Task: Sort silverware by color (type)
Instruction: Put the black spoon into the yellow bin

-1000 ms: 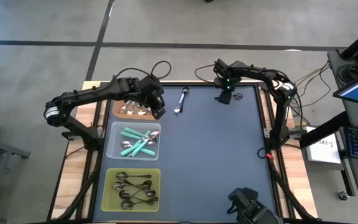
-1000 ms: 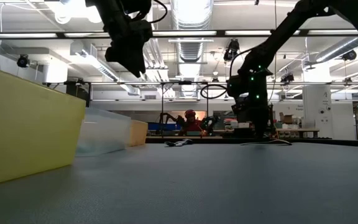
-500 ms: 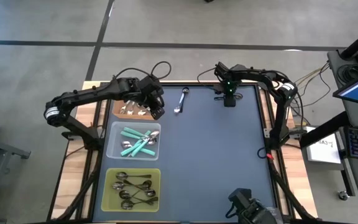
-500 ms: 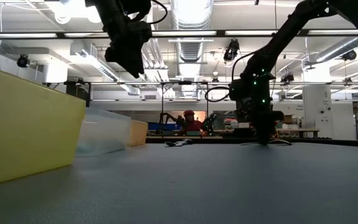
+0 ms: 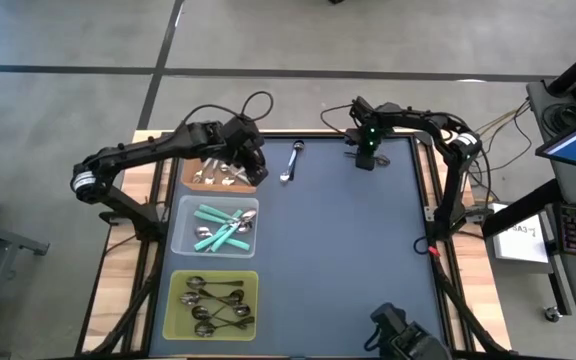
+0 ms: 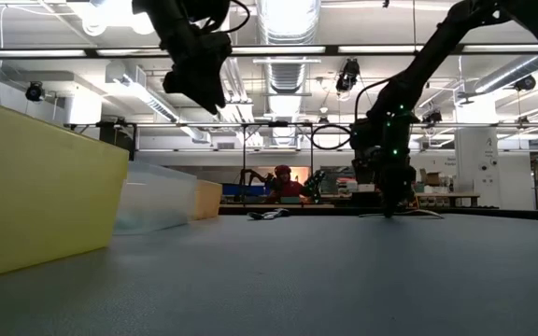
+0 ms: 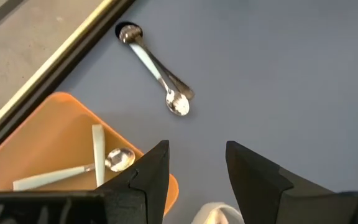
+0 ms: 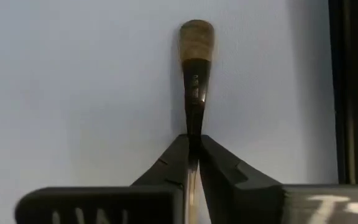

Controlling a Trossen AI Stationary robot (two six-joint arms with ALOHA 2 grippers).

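My right gripper (image 5: 366,160) stands at the table's far edge, shut on a dark spoon (image 8: 195,74) that lies on the blue mat. My left gripper (image 7: 194,168) hovers open over the right edge of the orange tray (image 5: 200,180), which holds silver spoons (image 7: 110,158). A silver spoon and another dark spoon lie together on the mat between the two grippers. The clear tray (image 5: 183,240) holds teal-handled spoons. The yellow-green tray (image 5: 178,320) holds dark spoons. My right gripper pinches the dark spoon's narrow shaft (image 8: 194,121) between its two fingers, one on either side. The fingers come steeply from above. The spoon runs away from the fingers along the mat, its rounded end (image 8: 196,31) low over or on it; the other end is hidden under the gripper.
The table's dark far rim (image 8: 347,93) runs close beside the held spoon. The three trays line the table's left side. The blue mat (image 5: 348,260) lies open at the middle and right. Cables loop beyond the far edge.
My right gripper has sunk a little toward the mat at the far edge, and its wrist has turned.
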